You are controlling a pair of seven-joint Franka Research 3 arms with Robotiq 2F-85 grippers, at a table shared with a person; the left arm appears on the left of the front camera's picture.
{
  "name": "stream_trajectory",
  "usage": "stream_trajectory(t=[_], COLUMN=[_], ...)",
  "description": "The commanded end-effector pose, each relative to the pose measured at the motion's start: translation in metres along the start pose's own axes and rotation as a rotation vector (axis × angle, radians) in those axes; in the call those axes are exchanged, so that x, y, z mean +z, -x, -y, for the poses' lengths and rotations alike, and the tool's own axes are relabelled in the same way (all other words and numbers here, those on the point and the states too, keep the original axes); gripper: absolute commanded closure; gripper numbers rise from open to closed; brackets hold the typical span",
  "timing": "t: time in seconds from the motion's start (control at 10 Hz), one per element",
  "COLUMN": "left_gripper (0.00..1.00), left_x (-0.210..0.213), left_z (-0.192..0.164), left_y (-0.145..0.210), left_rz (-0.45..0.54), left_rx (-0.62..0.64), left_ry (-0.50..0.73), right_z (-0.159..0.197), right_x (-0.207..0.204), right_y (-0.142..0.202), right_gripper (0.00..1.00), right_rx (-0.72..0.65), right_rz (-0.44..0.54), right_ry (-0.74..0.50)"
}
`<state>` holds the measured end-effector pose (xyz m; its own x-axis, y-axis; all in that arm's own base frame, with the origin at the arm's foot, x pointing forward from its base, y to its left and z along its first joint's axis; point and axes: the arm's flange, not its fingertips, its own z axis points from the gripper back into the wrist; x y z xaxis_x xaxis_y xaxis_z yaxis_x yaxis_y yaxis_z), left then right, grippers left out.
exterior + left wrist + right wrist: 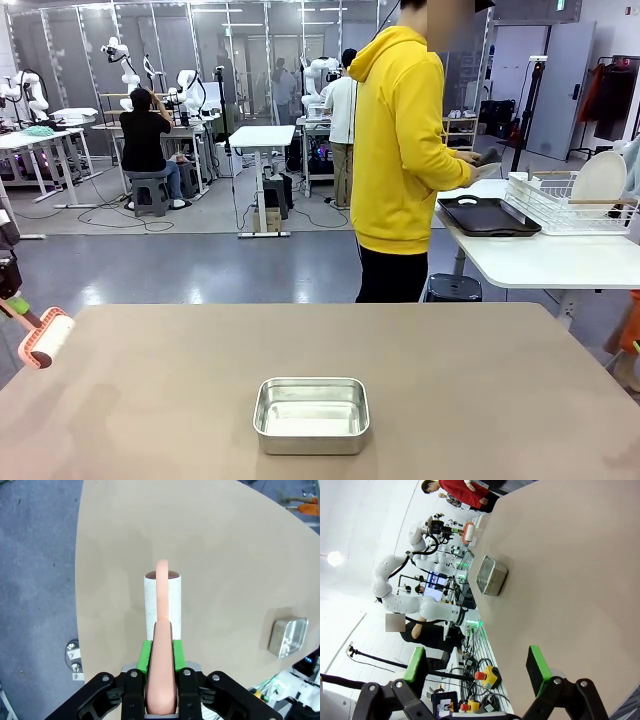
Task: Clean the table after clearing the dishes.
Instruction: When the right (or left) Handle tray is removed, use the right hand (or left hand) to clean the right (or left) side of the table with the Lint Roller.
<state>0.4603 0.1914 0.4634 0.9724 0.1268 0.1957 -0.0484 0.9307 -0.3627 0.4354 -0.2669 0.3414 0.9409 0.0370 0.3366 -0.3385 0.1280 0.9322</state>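
Note:
My left gripper [161, 650] is shut on the pink handle of a lint roller [162, 600], whose white roll hangs over the taupe table [210, 540] near its left edge. In the front view the roller [46, 337] sits at the table's [450, 380] far left corner, with the left gripper [14, 303] at the picture's edge. I cannot tell whether the roll touches the top. My right gripper [476, 666] stands open and holds nothing, beside the table [570, 580]. Of the dishes, a white plate [600, 183] stands in a wire rack and a dark tray [488, 216] lies on the white side table.
A small steel pan [311, 415] stands near the table's front middle, also seen as the pan [288, 637] and the pan [491, 575]. A person in a yellow hoodie [400, 150] stands past the far edge, hands at the white table [540, 260].

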Motion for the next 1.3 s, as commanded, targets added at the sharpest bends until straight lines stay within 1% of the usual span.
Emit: stream_trajectory(t=[0.0, 1.2], left_gripper=[0.79, 0.79], left_x=[-0.0052, -0.0052], left_z=[-0.0088, -0.0088], left_y=[-0.0024, -0.0024], left_rz=[-0.008, -0.008], left_rx=[-0.002, -0.002], left_ry=[0.015, 0.015], right_z=[-0.0028, -0.0028], right_x=[-0.001, -0.001], right_y=[0.0003, 0.0003], right_gripper=[0.0, 0.0], right_rx=[0.003, 0.003], right_rz=[0.001, 0.001], right_ry=[-0.001, -0.001])
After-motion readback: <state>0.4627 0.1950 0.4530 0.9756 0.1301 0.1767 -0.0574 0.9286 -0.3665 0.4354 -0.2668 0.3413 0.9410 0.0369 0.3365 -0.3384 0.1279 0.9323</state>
